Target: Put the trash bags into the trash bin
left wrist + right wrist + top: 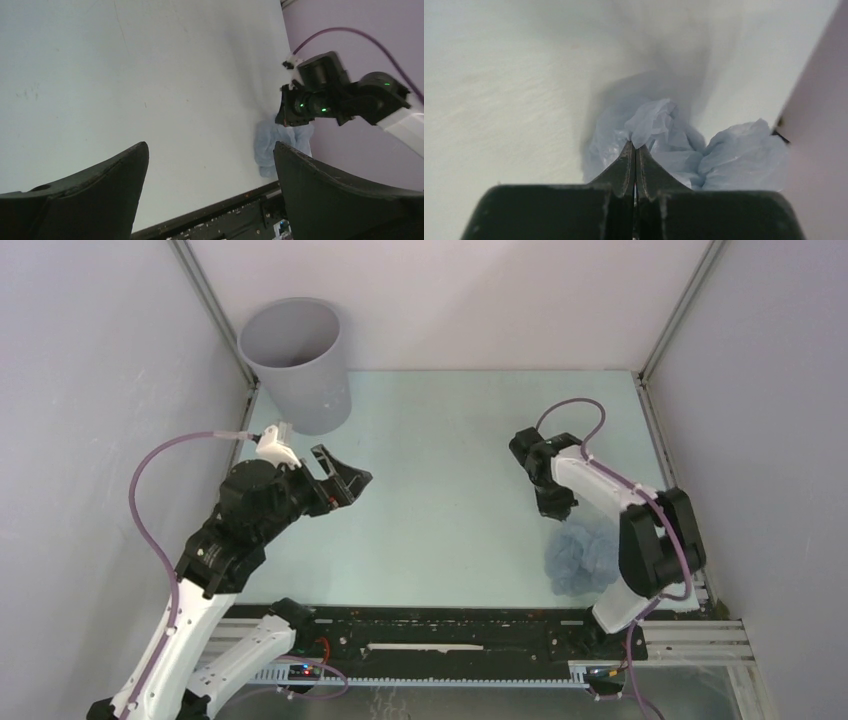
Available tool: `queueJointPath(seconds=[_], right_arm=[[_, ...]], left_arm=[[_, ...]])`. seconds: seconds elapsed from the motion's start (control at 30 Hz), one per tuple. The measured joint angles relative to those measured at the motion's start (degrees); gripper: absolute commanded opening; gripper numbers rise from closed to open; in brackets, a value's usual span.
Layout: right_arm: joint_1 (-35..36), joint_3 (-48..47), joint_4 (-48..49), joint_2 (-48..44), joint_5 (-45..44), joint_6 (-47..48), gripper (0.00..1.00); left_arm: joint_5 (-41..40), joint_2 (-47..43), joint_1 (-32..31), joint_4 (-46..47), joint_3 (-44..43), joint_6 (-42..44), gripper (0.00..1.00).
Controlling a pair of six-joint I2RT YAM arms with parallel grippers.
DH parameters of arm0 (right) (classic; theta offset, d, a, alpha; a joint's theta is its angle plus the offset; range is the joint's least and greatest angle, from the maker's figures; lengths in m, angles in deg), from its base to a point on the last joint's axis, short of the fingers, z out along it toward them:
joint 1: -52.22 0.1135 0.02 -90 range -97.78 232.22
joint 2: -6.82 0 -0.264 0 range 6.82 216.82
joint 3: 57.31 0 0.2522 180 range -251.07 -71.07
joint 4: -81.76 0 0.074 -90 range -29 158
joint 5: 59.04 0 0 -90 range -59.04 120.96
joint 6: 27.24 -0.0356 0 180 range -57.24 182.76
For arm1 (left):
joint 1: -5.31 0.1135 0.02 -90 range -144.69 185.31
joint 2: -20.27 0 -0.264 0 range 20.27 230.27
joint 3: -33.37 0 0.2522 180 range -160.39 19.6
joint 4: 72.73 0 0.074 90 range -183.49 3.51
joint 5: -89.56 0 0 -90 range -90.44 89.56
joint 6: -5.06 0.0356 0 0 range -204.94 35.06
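Observation:
The grey round trash bin (298, 365) stands upright at the far left corner of the table. The crumpled pale blue trash bag (582, 556) lies near the right front of the table; it also shows in the left wrist view (270, 148) and in the right wrist view (684, 145). My right gripper (556, 506) (634, 145) is shut, its tips pinching a fold at the top of the bag. My left gripper (348, 480) (210, 145) is open and empty, held above the table's left side, in front of the bin.
The enclosure's right wall (819, 125) runs close beside the bag. A black rail (450, 625) runs along the table's front edge. The right arm (350, 95) shows in the left wrist view.

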Motion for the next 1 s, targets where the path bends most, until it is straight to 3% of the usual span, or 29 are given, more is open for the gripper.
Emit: queueJointPath(seconds=[0.13, 0.3, 0.43, 0.63, 1.0], right_arm=[[3.3, -0.6, 2.0, -9.7, 10.3, 0.4, 0.00], [4.6, -4.7, 6.1, -25.8, 29.9, -0.3, 0.00], [4.4, -5.7, 10.1, -32.7, 43.9, -3.2, 0.00], [2.2, -5.2, 18.6, -33.2, 60.2, -13.1, 0.00], [0.0, -2.8, 32.6, -30.2, 75.5, -23.4, 0.00]], left_arm=[[2.1, -1.6, 0.0, -0.5, 2.9, -2.4, 1.00], [4.8, -1.9, -0.1, -0.3, 5.8, -5.4, 1.00], [7.3, -2.2, -0.2, 1.7, 7.8, -8.5, 1.00], [10.2, -1.2, -2.8, 7.8, 8.5, -12.4, 1.00], [14.9, 11.7, -13.3, 16.8, 7.4, -12.1, 1.00]])
